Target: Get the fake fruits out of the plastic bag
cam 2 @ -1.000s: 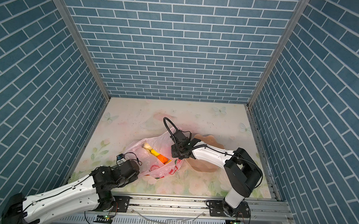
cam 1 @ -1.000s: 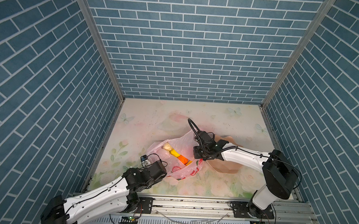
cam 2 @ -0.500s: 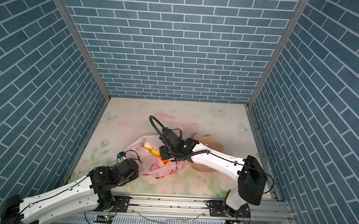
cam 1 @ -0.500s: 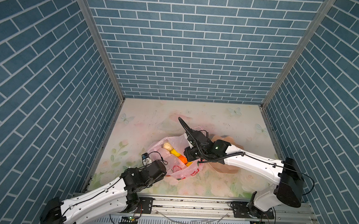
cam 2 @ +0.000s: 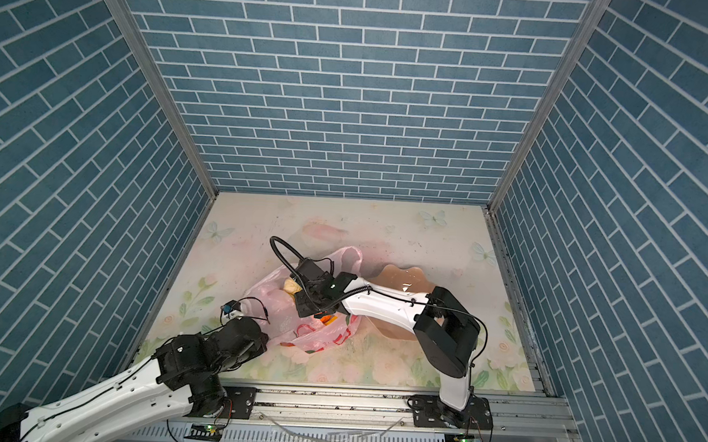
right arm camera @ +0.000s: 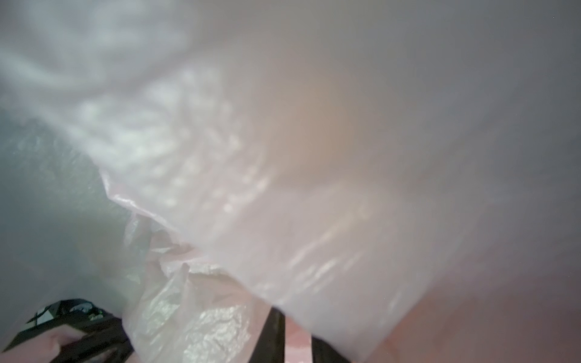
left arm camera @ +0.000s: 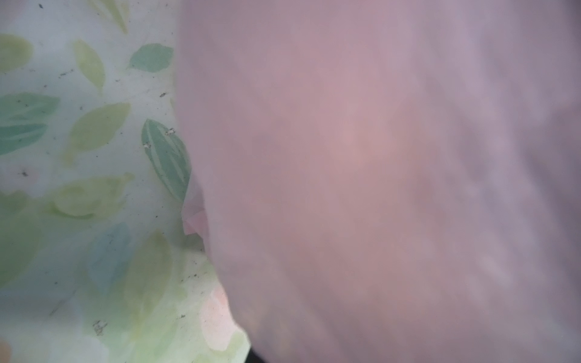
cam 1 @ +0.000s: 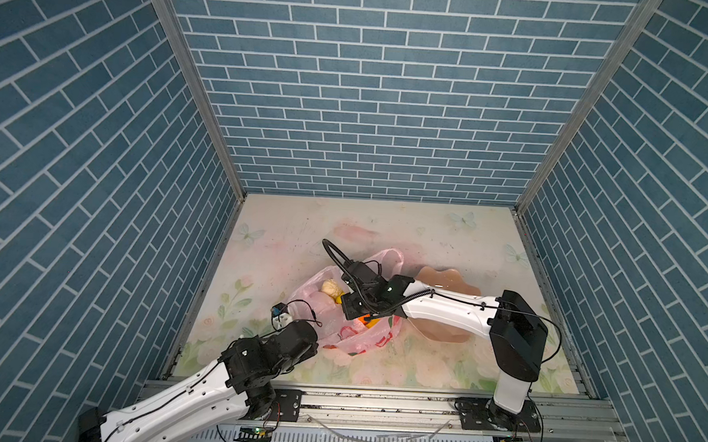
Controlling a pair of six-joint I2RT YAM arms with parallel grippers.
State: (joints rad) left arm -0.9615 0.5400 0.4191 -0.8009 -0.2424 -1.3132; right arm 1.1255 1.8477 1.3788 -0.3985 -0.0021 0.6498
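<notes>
Fake fruits (cam 1: pixel 331 288) are inside the plastic bag (cam 1: pixel 312 307). The bag lies slumped on the flowery table (cam 1: pixel 426 234), near the front and about in the middle. Its long way runs from front to back. One loop handle (cam 1: pixel 388 258) points to the far wall, and a red-printed end lies toward the front rail. The mouth gapes upward.

In both top views I see a cream bumpy fruit (cam 2: pixel 290 286) at the far left of the mouth. An orange fruit (cam 1: pixel 364 321) shows just under my right gripper (cam 1: pixel 354 311), which dips into the mouth. Its jaws are slightly apart.

My left gripper (cam 1: pixel 317 338) is right up against the bag's near left side. Its tips are hidden, so I cannot tell if its jaws are apart or together. A peach bowl (cam 1: pixel 445 276) sits just right of the bag, under my right arm.
</notes>
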